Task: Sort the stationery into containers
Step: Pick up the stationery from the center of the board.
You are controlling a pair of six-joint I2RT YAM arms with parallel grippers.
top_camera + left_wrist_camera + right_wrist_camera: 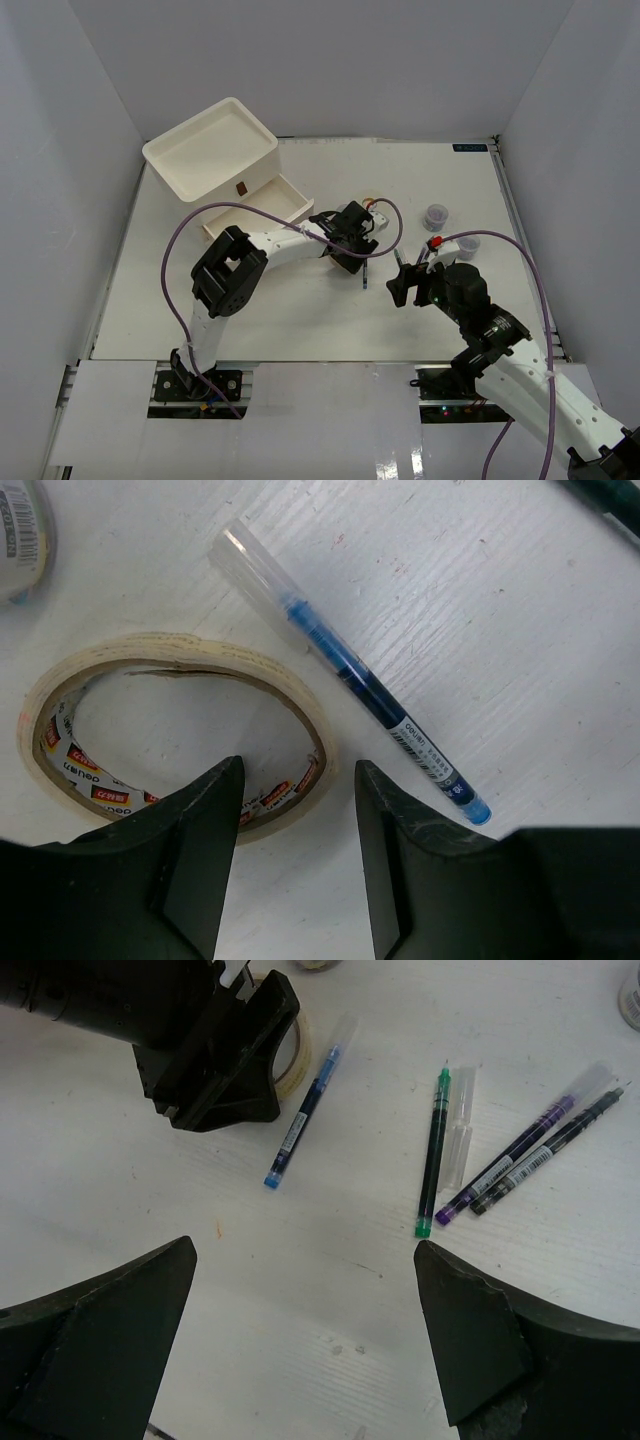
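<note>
Drawer unit (210,150) at the worktop's (300,310) far left, one drawer open. The left fingers (200,870), apart, straddle the tape ring's (170,660) near rim; blue pen (350,675) just right. The right fingers (100,1340), wide apart and empty, hover near a green pen (432,1155).

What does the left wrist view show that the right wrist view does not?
Only the left wrist view: the whole beige tape with red print inside, and the left tool open astride its near rim. Only the right wrist view: a purple pen, a black pen and a clear stick, lying close together. Both: the blue pen, part of a green pen and part of the tape.
</note>
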